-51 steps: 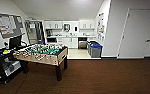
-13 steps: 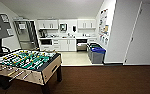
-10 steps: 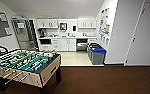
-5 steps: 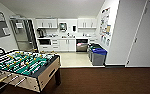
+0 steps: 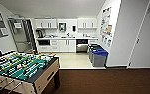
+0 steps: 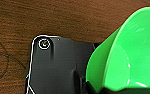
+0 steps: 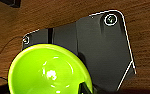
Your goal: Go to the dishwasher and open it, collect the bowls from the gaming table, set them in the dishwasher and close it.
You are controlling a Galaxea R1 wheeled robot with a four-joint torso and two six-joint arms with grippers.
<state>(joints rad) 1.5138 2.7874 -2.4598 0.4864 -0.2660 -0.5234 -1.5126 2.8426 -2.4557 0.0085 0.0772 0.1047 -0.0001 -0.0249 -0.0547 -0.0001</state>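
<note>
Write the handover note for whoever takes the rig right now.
Left gripper: a green bowl sits at it, above wood-look floor; jaws hard to make out.
Right gripper: a lime-green bowl at it, likewise.
Dishwasher: ahead in the kitchenette, under the counter, apparently closed.
Table-football table is near on the left.
Done: bowls collected.
Left: reach the dishwasher, open it, load both bowls, close it.

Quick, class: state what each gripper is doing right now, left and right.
Left gripper: holding a green bowl.
Right gripper: holding a lime-green bowl.
</note>
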